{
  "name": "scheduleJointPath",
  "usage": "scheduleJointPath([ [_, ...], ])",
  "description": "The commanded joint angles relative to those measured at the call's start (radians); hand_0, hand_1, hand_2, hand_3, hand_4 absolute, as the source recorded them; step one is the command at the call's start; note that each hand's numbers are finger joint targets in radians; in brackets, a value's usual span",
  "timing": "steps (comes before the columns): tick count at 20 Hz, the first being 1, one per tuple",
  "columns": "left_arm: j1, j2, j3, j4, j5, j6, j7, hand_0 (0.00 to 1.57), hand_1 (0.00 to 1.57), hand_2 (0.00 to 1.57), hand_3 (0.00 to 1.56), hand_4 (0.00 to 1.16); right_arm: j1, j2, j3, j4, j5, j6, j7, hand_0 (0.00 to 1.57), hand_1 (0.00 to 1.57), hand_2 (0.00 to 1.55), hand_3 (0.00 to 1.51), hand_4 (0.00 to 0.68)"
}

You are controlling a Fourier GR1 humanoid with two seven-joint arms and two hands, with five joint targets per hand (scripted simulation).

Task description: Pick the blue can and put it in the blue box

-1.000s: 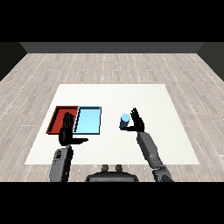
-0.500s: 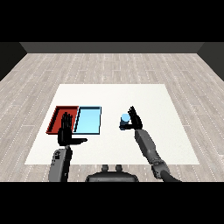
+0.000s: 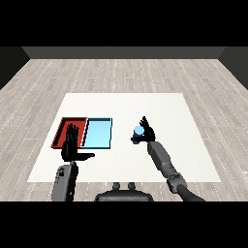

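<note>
You see a white table [image 3: 160, 104] on grey plank floor [image 3: 121, 72]; red tray [image 3: 64, 127] at its left side.

Only one view: taken from the robot's head, aimed down and forward across the white bench [image 3: 193, 145]. Set far enough back to take in the whole bench, with grey plank floor [image 3: 121, 72] beyond its far edge. Both forearms entered from the lower corners, nearest the camera. Not mirrored.

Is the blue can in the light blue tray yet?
No. The small blue can stands on the table within the open black right hand, right of the light blue tray, which shows nothing inside.
</note>
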Motion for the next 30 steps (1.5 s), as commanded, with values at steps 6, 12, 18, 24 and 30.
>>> scheduleJointPath([
  [6,0.027,-0.030,-0.035,-0.059,-0.034,0.036,0.018,0.00,0.00,0.00,0.00,0.00,-0.070,0.010,0.089,0.134,-0.098,-0.028,-0.075,0.00,0.00,0.00,0.00,0.000],
  [12,-0.060,-0.038,-0.013,0.045,-0.024,0.046,0.007,0.00,0.00,0.00,0.00,0.00,-0.066,0.010,0.093,0.155,-0.026,-0.149,-0.066,1.53,1.53,1.49,1.45,0.582],
  [18,-0.033,-0.001,-0.004,-0.041,0.008,0.017,0.081,0.00,0.00,0.00,0.00,0.00,-0.089,0.010,0.135,0.112,-0.031,-0.230,0.013,1.56,1.56,1.49,1.44,0.678],
  [24,-0.018,-0.006,-0.010,0.035,-0.009,-0.007,0.010,0.00,0.00,0.00,0.00,0.00,-0.060,-0.027,0.113,-0.026,0.012,-0.211,0.058,1.52,1.52,1.47,1.42,0.659],
  [30,-0.049,-0.030,-0.081,0.015,-0.102,0.062,0.077,0.00,0.00,0.00,0.00,0.00,-0.012,-0.034,0.135,-0.099,0.030,-0.209,-0.006,1.47,1.47,1.45,1.41,0.649],
])
